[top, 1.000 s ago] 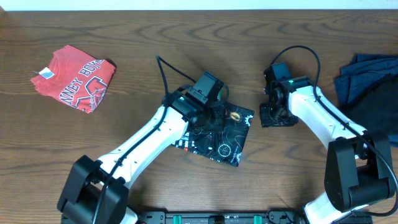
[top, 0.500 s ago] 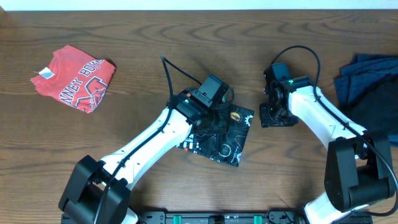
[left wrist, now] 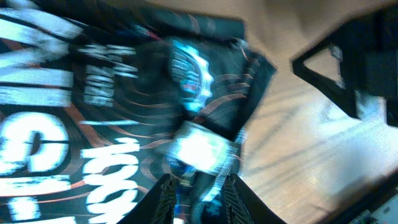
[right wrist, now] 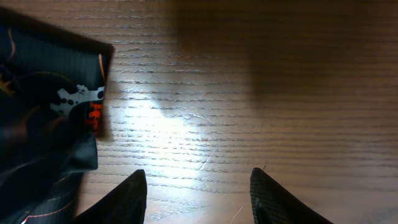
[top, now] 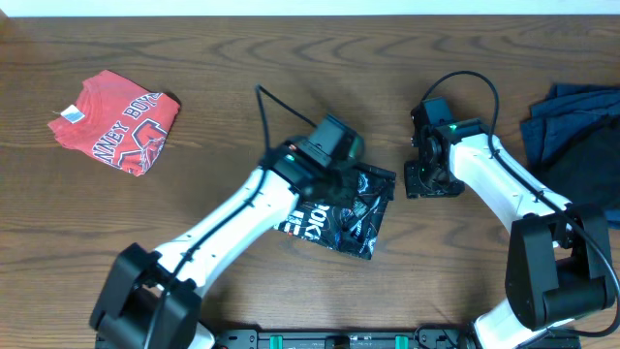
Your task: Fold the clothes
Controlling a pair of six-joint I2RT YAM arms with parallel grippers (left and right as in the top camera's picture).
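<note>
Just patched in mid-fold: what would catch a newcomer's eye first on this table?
The black sports jersey with white lettering lies at the centre of the wooden table, and the left gripper is above its fabric, having let go. The right gripper hangs open over bare wood just beside it. A crumpled red tee with white lettering lies far left, and dark navy garments are heaped at the right edge.

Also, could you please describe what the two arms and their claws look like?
Both the left arm and the right arm have white tubular links, black joints and black bases. A thin black cable loops above each wrist. The left claw and right claw have dark fingers.
</note>
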